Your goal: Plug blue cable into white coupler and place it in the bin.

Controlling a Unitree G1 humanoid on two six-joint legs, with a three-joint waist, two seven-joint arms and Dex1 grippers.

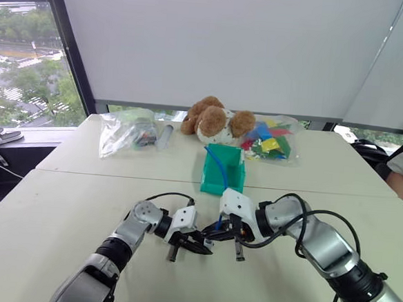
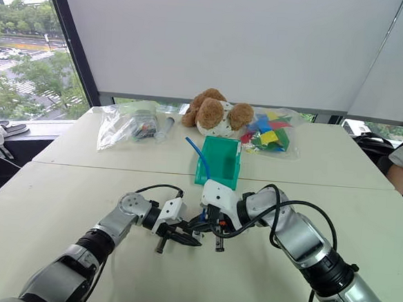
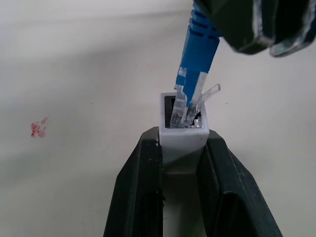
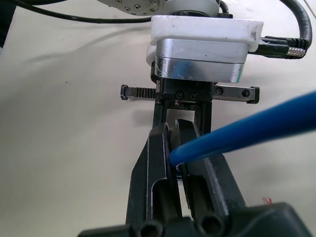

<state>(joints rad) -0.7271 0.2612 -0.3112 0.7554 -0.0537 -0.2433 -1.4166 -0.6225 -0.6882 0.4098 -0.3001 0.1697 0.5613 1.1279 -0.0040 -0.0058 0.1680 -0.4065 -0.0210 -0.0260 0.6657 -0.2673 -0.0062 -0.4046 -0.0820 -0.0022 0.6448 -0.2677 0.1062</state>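
My left gripper (image 3: 183, 132) is shut on the white coupler (image 3: 183, 143), socket end facing away from the fingers. The blue cable (image 3: 200, 44) meets it at a slant, its clear plug resting in the socket mouth with the latch tab sticking out. My right gripper (image 4: 173, 131) is shut on the blue cable (image 4: 256, 123) just behind the plug. In the head views both grippers meet low over the table, left gripper (image 1: 198, 245) and right gripper (image 1: 226, 230) tip to tip. From there the cable (image 1: 218, 163) arcs up over the teal bin (image 1: 235, 184) just behind them.
A plush dog (image 1: 214, 121) lies behind the bin, between a clear bag (image 1: 127, 128) on the left and a bag of coloured pieces (image 1: 275, 139) on the right. A person's arm (image 1: 401, 180) shows at the right edge. A small red mark (image 3: 38, 128) is on the table.
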